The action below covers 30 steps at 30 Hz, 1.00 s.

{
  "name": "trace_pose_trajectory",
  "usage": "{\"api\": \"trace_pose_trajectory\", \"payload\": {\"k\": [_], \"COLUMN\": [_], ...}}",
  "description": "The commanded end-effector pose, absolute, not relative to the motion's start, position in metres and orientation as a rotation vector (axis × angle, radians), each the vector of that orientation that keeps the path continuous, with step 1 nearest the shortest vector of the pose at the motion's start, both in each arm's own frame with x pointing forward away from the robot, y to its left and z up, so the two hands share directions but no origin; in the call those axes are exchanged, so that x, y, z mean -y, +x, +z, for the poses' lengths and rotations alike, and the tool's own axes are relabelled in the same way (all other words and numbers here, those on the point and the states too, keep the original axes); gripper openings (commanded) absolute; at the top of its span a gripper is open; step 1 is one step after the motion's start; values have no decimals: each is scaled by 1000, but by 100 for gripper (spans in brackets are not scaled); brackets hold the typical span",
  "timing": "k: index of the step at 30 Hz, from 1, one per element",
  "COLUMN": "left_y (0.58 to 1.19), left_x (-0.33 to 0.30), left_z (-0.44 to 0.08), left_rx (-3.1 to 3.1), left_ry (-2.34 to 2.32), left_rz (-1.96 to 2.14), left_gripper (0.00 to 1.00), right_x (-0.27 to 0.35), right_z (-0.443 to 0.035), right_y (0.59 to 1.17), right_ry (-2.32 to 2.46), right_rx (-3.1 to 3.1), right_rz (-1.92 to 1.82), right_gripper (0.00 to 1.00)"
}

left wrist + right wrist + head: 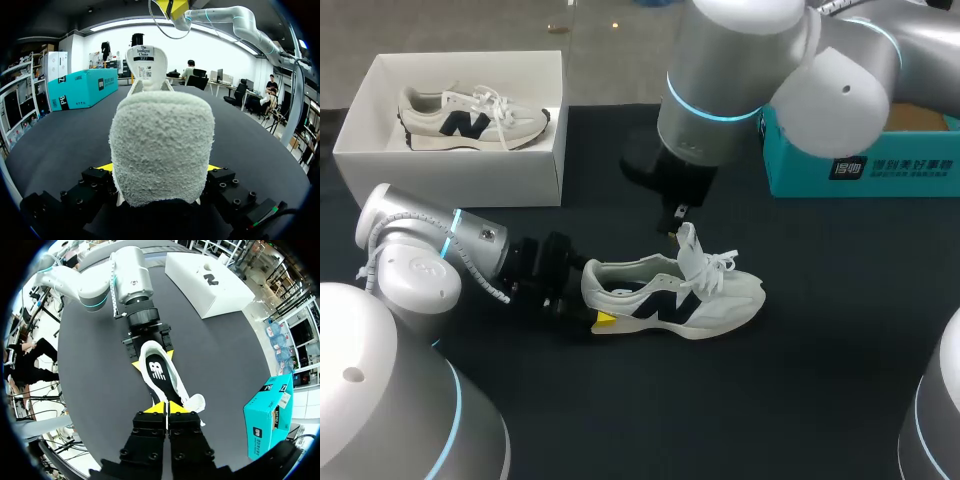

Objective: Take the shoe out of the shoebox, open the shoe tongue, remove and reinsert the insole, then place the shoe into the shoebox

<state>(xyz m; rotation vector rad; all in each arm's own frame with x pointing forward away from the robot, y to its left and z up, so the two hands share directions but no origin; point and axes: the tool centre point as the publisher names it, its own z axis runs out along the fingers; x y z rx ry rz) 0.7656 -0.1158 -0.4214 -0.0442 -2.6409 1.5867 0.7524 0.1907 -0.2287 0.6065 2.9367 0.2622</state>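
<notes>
The left gripper is clamped on the fuzzy heel of the shoe, one yellow tip on each side, pinning it upright on the table. The right gripper hangs just above the raised tongue with its tips pressed together; I see nothing between them. The insole lies exposed inside. The white shoebox sits well apart, with a second shoe inside. Likely trouble: the soft heel could slip from the clamp when the insole is tugged, so the whole shoe lifts or rolls, or the tongue could flop back and block the opening.
</notes>
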Motion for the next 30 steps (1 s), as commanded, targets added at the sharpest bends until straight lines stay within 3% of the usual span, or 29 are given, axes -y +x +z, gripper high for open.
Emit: {"api": "trace_pose_trajectory", "payload": {"k": [1, 19, 30], "left_y": [766, 766, 766], "left_x": [117, 117, 117], "left_z": [-425, -425, -425], "left_rx": [2643, 2643, 2643], "left_ry": [-42, -42, -42], "left_rz": [1585, 1585, 1585], "left_gripper": [0, 0, 0], "right_x": [-193, -212, -212], "right_z": [-232, -289, -289], "right_y": [756, 769, 769], "right_ry": [588, 453, 453], "right_rx": [-2929, -2991, -2991], "right_rz": [253, 228, 228], "right_gripper": [0, 0, 0]}}
